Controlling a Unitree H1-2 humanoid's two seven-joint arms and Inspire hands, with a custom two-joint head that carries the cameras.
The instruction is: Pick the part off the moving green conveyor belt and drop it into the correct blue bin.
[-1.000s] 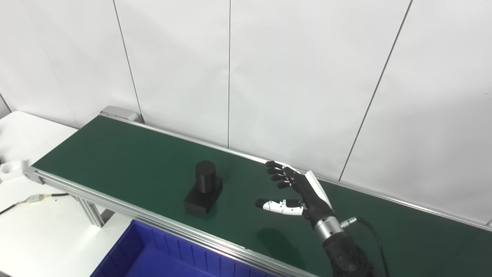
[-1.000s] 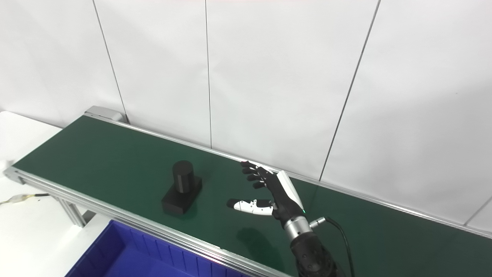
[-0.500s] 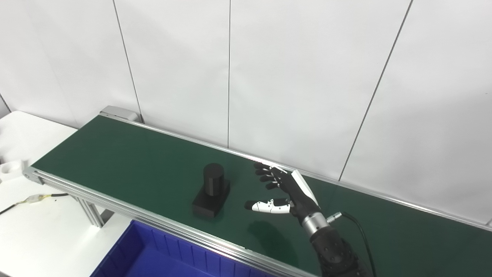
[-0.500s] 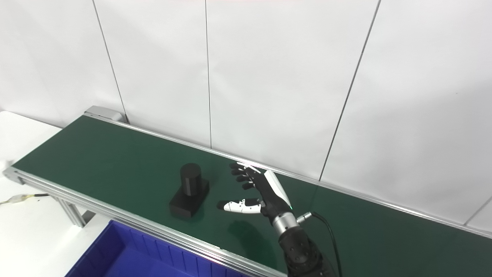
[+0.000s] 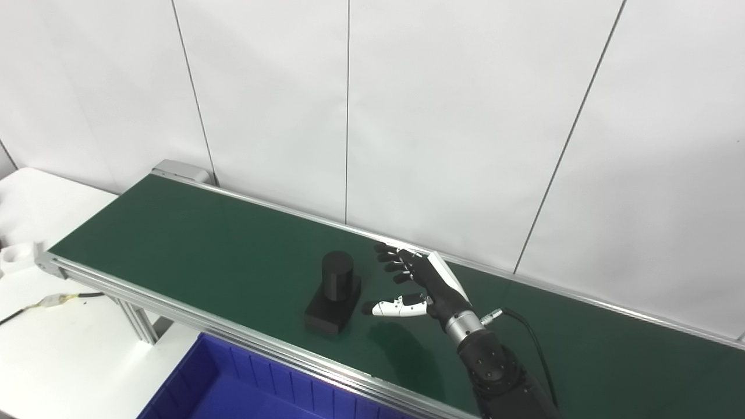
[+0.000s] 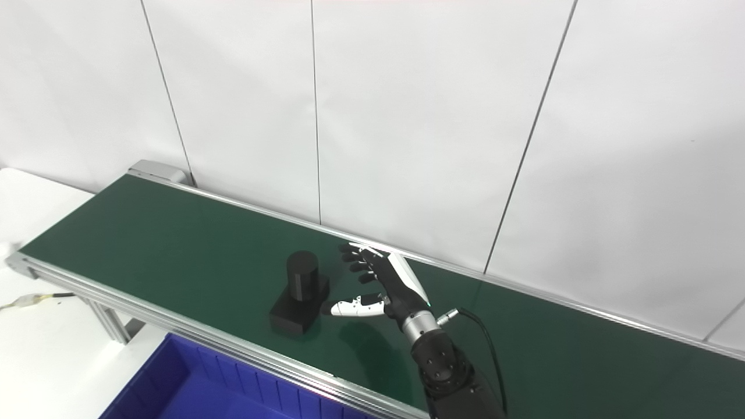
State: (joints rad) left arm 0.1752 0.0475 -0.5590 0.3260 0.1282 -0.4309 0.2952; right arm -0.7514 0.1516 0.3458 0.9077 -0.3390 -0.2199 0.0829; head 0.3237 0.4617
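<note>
Matt black part (image 5: 333,294), seemingly plastic

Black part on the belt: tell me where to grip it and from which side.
Grip the upright cylinder of the black part, probably from its right side, where the open right hand already waits level with it. The cylinder stands tall and round above the flat block base, so fingers and thumb can wrap it.

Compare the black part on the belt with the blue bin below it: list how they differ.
The part is black; the bin is blue. The part is a solid block with an upright cylinder on top; the bin is an open, ribbed-walled container. The part sits on the green belt; the bin lies below its near rail, cut off by the frame. Neither is touched by the robot hand.
</note>
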